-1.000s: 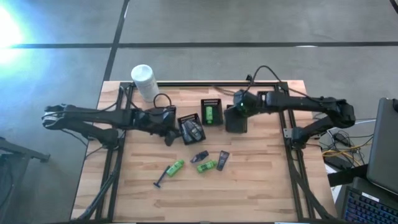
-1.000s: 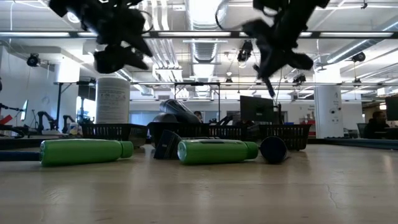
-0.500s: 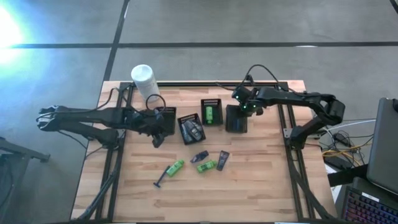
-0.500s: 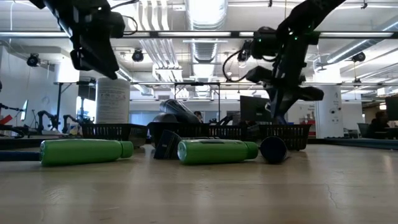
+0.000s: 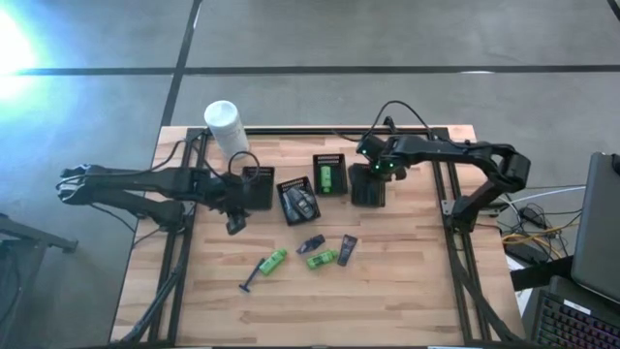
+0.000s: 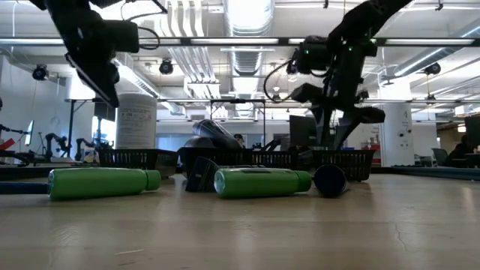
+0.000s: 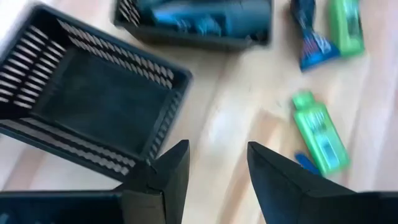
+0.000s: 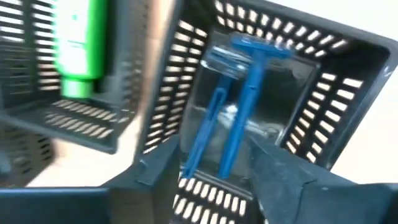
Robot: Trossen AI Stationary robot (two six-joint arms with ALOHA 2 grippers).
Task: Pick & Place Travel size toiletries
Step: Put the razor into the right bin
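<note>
On the high view, five toiletries lie loose on the table: a green bottle (image 5: 272,262), a thin razor (image 5: 250,283), a dark tube (image 5: 311,243), a second green bottle (image 5: 323,258) and another dark tube (image 5: 347,249). One of the black baskets holds dark tubes (image 5: 298,204), one a green bottle (image 5: 328,177), and one two blue razors (image 8: 239,106). My left gripper (image 5: 235,221) (image 7: 217,168) hovers open beside the empty basket (image 7: 93,106). My right gripper (image 5: 380,170) (image 8: 217,165) hangs open above the razor basket (image 5: 369,189).
A large white canister (image 5: 226,126) stands at the table's far left corner. The four baskets sit in a row across the table's middle. Bare wood lies toward the near edge (image 5: 387,310). A laptop (image 5: 591,242) sits off the table's right side.
My left gripper has drawn away from the tube basket toward the table's left and near edge, and now hangs past the empty basket. My right gripper has come down a little over the razor basket and tipped from slanting to pointing down. The toiletries have stayed put.
</note>
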